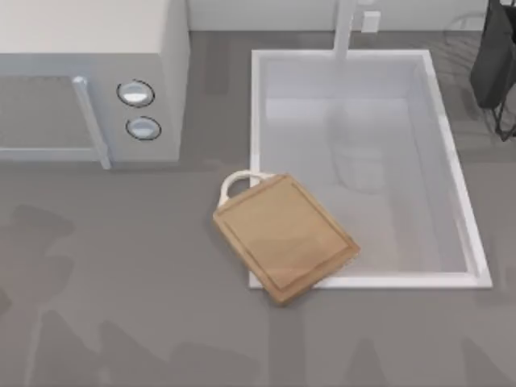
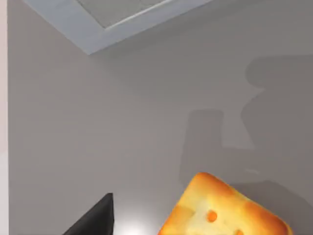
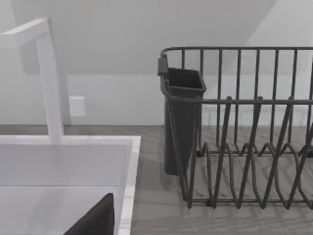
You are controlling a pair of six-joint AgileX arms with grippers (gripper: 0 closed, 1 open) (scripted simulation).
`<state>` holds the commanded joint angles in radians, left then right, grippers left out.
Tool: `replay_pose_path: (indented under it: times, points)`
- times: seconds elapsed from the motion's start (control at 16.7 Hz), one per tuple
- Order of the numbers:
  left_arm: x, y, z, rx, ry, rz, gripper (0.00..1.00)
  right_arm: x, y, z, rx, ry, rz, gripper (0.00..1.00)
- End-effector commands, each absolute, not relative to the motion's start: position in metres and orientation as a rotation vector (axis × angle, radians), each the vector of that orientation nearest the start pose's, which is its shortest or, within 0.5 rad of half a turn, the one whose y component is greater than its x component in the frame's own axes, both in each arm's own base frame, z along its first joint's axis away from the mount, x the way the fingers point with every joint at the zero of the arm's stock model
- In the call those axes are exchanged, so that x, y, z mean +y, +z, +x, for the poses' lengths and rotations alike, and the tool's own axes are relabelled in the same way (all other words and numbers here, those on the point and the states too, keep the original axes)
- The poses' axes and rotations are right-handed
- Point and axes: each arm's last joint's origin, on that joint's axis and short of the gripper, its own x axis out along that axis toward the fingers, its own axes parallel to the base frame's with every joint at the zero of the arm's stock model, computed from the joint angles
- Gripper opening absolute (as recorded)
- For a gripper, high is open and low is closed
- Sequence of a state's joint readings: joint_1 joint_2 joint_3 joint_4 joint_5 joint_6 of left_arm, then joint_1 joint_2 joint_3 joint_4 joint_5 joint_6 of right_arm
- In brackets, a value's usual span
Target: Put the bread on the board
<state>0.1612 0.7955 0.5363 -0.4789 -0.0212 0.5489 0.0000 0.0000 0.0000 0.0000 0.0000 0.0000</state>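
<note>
The bread (image 2: pixel 222 210), a golden-yellow chunk with orange-brown toasted spots, is close under the left wrist camera over the grey counter. A dark part of my left gripper (image 2: pixel 95 218) shows beside it, with a strip of counter between them; whether it holds the bread I cannot tell. The board (image 1: pixel 284 237), light-brown wood with an edge groove and a white loop handle (image 1: pixel 235 182), lies at an angle in the middle of the top view, with one side over the near left corner of the sink (image 1: pixel 367 280). A dark part of my right gripper (image 3: pixel 98 220) hangs over the sink's edge.
A microwave (image 1: pixel 93 81) stands at the back left. The white sink has a faucet (image 1: pixel 345 28) behind it. A dark wire dish rack (image 3: pixel 244 147) with a cutlery cup (image 3: pixel 182 122) stands to the sink's right. The microwave's pale front edge (image 2: pixel 98 41) shows in the left wrist view.
</note>
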Motion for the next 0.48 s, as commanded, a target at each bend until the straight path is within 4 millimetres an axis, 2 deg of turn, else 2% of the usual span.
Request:
replay_pose_path:
  times: [0.24, 0.48]
  points:
    - [0.042, 0.206, 0.194, 1.063, -0.174, 0.526, 1.0, -0.001, 0.16, 0.106, 0.0, 0.0, 0.0, 1.0]
    - [0.063, 0.189, 0.234, 1.353, -0.405, 0.598, 1.0, -0.001, 0.16, 0.106, 0.0, 0.0, 0.0, 1.0]
